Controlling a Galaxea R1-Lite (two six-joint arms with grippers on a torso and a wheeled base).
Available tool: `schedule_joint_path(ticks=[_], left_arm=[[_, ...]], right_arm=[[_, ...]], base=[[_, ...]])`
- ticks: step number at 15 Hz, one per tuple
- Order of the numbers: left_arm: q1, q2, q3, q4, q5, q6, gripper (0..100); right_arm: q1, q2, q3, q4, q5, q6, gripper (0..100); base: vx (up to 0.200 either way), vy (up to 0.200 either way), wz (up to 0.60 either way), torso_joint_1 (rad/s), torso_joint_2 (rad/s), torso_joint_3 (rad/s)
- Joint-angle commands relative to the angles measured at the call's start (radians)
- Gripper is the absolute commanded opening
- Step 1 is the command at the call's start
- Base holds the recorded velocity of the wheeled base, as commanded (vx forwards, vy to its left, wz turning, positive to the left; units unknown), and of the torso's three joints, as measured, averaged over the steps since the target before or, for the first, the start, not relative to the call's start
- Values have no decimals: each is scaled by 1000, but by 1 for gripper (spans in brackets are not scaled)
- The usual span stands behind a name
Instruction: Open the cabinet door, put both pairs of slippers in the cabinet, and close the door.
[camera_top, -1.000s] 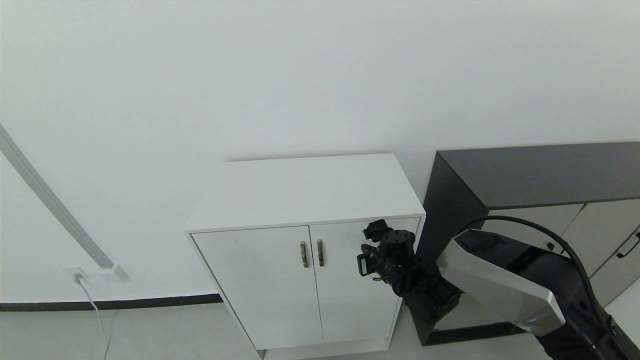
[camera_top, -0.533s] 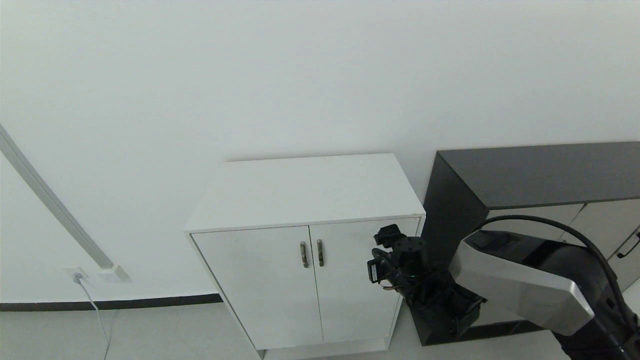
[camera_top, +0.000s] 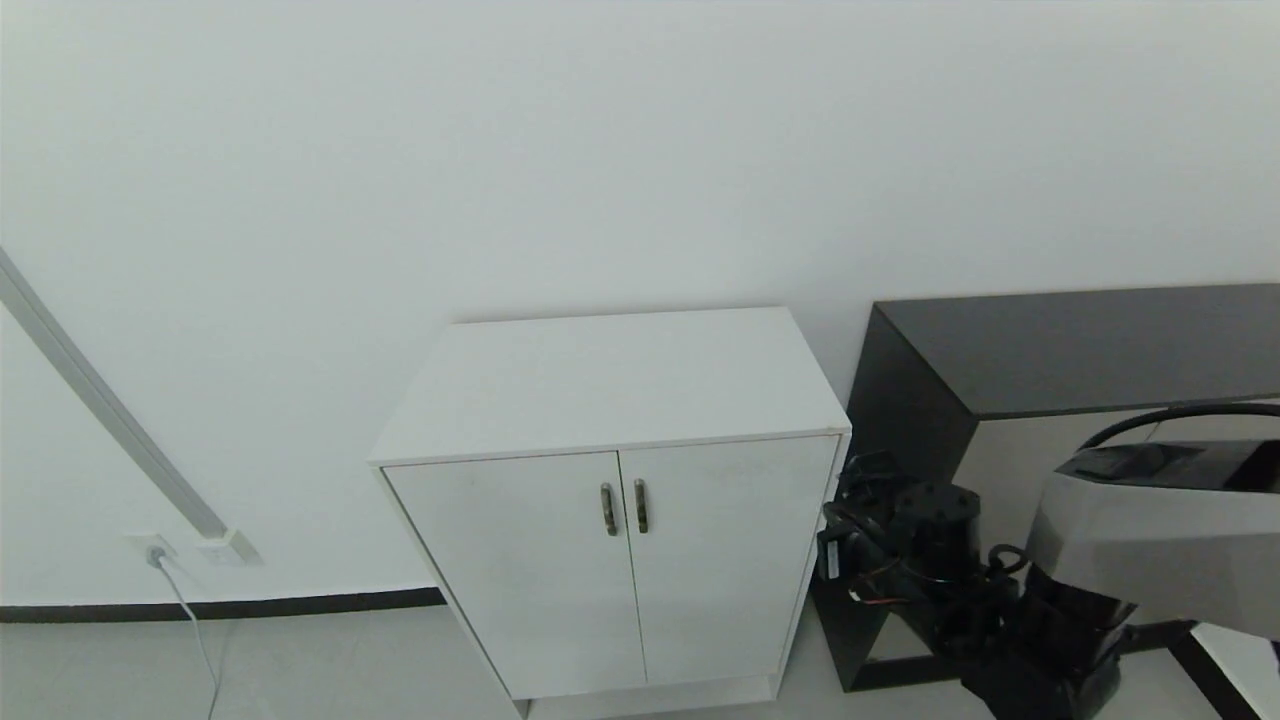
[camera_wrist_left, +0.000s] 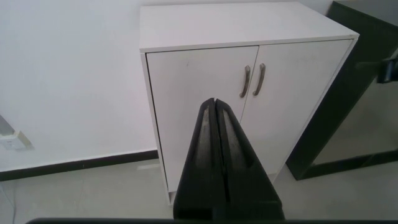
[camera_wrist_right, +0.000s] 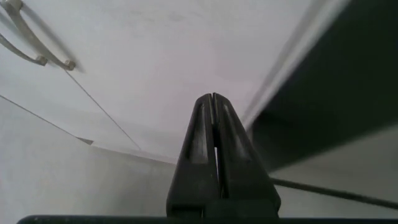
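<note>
A white two-door cabinet (camera_top: 610, 470) stands against the wall with both doors shut; two metal handles (camera_top: 623, 507) sit side by side at the middle. My right arm hangs just right of the cabinet's right edge. Its gripper (camera_wrist_right: 213, 106) is shut, close to the right door (camera_wrist_right: 155, 68) near the door's outer edge. My left gripper (camera_wrist_left: 215, 107) is shut and empty, held back in front of the cabinet (camera_wrist_left: 249, 81), pointing at the left door below the handles (camera_wrist_left: 252, 79).
A black sideboard (camera_top: 1060, 350) with grey doors stands directly right of the cabinet, with a narrow gap between them. A wall socket with a white cable (camera_top: 160, 556) is low on the left wall. Pale tiled floor (camera_wrist_left: 112, 193) lies in front.
My right arm has swung to the right, from in front of the right door to beside the cabinet's right edge. The doors stay shut.
</note>
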Motion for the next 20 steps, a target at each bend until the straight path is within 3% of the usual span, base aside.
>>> schedule_joint_path(ticks=[1,6,12,14,18,20], left_arm=[[0,1,0,0,0,-1,0],[0,1,0,0,0,-1,0],[0,1,0,0,0,-1,0],[0,1,0,0,0,-1,0],[0,1,0,0,0,-1,0],[2,1,0,0,0,-1,0]], right_arm=[[-75,-137,161,-64,-16,-27,0],[-210,-288,420,-187,-14,-95,0],[-215,-492,615,-187,-7,-87,0],[-230,-576,615,-173,-10,-81,0],[-239,-831,615,113,-4,-78,0],[-239,-1016,615,343,10,-78,0]], base=[[0,0,0,0,0,0],[0,0,0,0,0,0],[0,0,0,0,0,0],[0,0,0,0,0,0],[0,0,0,0,0,0],[0,0,0,0,0,0]])
